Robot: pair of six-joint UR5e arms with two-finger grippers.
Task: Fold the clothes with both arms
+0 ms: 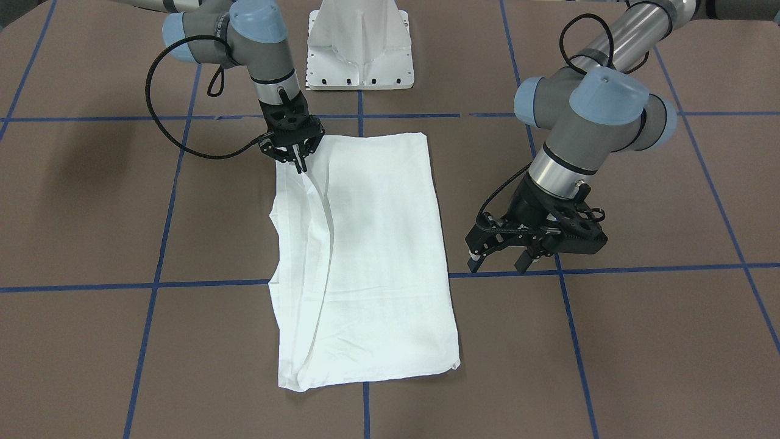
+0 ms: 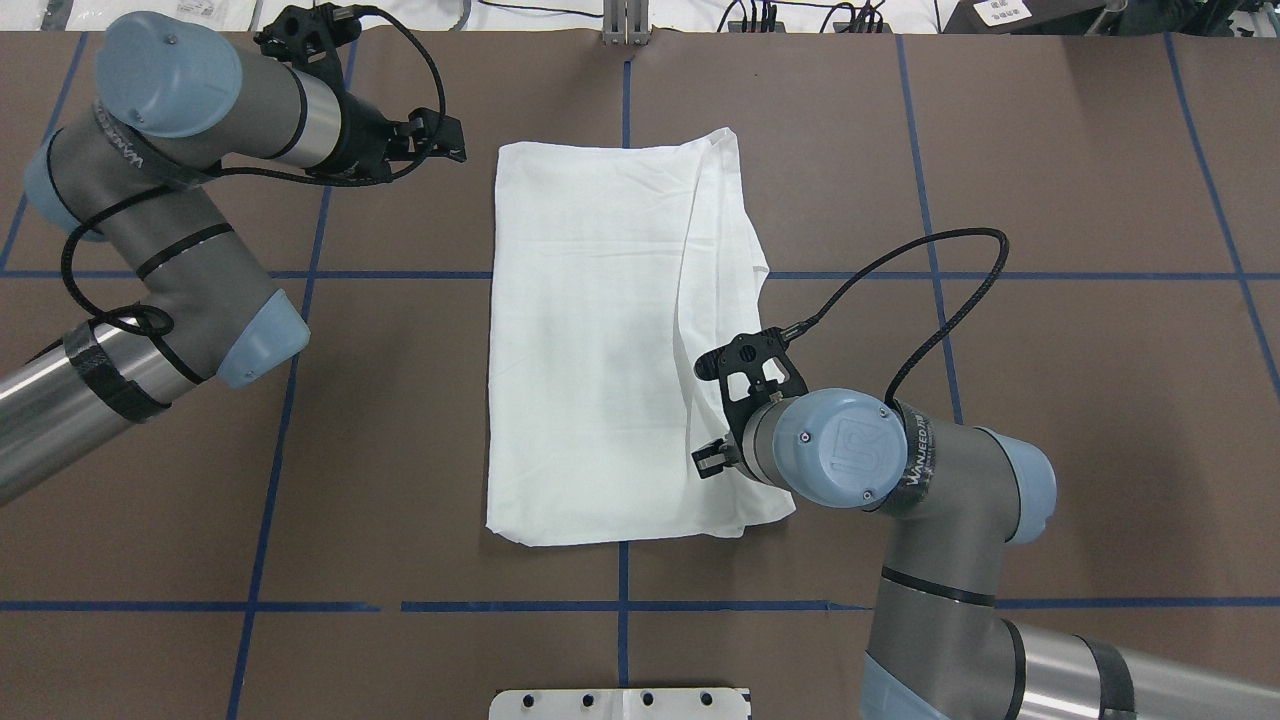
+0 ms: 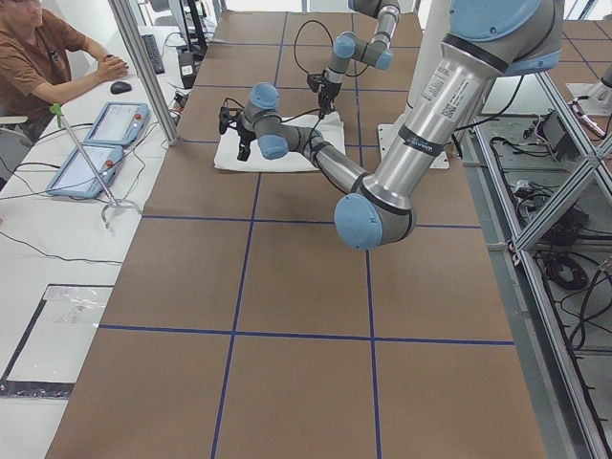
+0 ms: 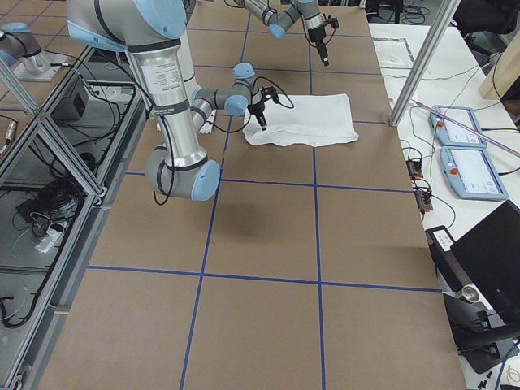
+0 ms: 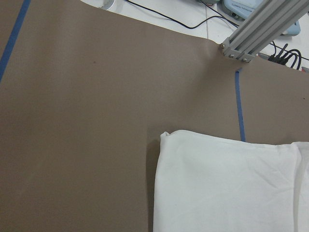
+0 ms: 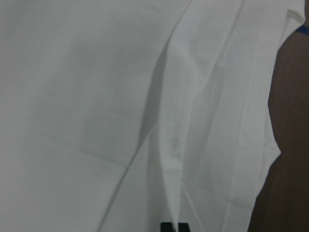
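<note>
The white shirt (image 1: pixel 372 244) lies folded into a long rectangle on the brown table; it also shows in the overhead view (image 2: pixel 590 330). No print or collar shows. My right gripper (image 1: pixel 300 164) points down at the shirt's corner nearest the robot base. It is shut on a raised fold ridge of the cloth, and its fingertips (image 6: pixel 167 226) pinch that ridge in the right wrist view. In the overhead view its fingers are seen beside the wrist. My left gripper (image 1: pixel 498 262) is open and empty, off the cloth beside the shirt's long edge, and also shows in the overhead view (image 2: pixel 448 140). The left wrist view shows a shirt corner (image 5: pixel 227 183).
The white metal pedestal (image 1: pixel 359 49) stands at the table's robot side, just behind the shirt. Blue tape lines (image 1: pixel 365 116) grid the brown table. An aluminium post (image 5: pixel 256 29) stands at the far edge. A seated person (image 3: pixel 38 57) and tablets (image 3: pixel 96 143) are beyond the table.
</note>
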